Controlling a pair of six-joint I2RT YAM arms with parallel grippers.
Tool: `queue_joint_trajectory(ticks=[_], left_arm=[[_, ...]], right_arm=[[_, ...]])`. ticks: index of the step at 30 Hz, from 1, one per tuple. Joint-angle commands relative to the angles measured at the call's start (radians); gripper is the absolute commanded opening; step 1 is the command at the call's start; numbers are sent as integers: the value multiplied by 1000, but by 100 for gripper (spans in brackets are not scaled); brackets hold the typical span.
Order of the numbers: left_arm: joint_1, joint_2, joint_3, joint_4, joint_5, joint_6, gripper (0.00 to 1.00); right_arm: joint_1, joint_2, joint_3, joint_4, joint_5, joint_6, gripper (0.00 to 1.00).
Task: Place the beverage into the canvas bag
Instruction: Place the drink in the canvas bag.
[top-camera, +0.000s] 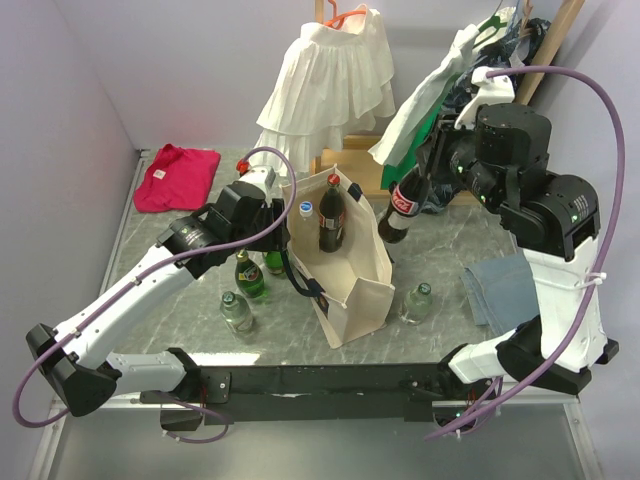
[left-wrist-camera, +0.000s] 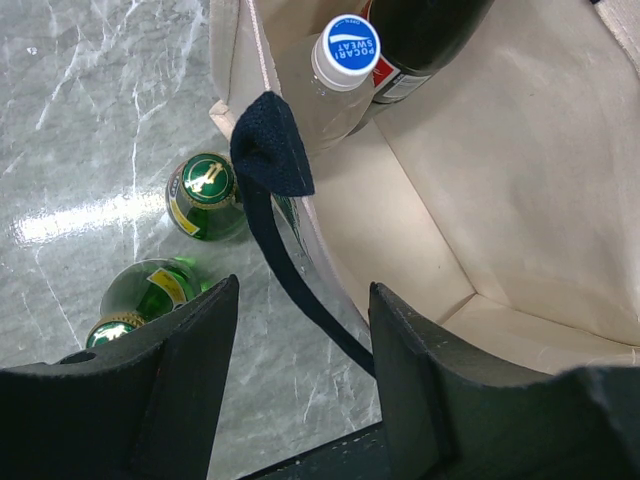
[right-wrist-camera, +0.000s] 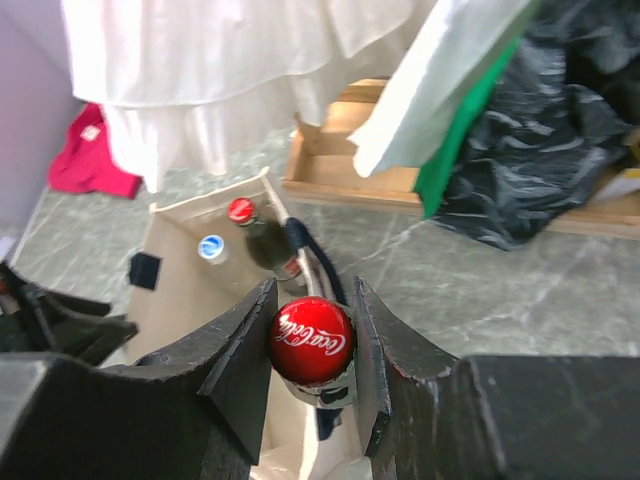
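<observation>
The cream canvas bag (top-camera: 365, 292) with navy straps stands open at the table's middle. A dark cola bottle (top-camera: 331, 222) and a blue-capped clear bottle (top-camera: 306, 210) stand inside it. My right gripper (top-camera: 427, 173) is shut on the red cap (right-wrist-camera: 308, 345) of a Coca-Cola bottle (top-camera: 401, 212), held tilted in the air just right of the bag's far rim. My right gripper is to the right of the bag's opening (right-wrist-camera: 190, 290). My left gripper (left-wrist-camera: 303, 292) is open, straddling the bag's left wall (left-wrist-camera: 500, 200) and navy strap (left-wrist-camera: 272, 150).
Two green bottles (top-camera: 249, 277) stand left of the bag, and they also show in the left wrist view (left-wrist-camera: 204, 192). Clear bottles stand at the front left (top-camera: 237, 312) and front right (top-camera: 416, 303). A grey-blue cloth (top-camera: 503, 287) lies right, a red cloth (top-camera: 177, 177) far left, and a white garment (top-camera: 325, 85) hangs behind.
</observation>
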Motion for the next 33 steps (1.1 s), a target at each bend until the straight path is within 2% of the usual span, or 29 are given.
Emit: queue_joint_trajectory(ticks=[1,11,19,33], left_arm=[[0,-39,6,36,2,-17,60],[0,-42,6,41,5,-11,60],[0,-43,8,41,7,-11,60],[0,-43,11,38,-1,-11,60]], right_arm=[[-3,-47,19,246,-75,26,0],[15,2,112,261,-155,15,0],[46,36,112,276,-189,16,0],[128,107,80,260,-100,-26,0]])
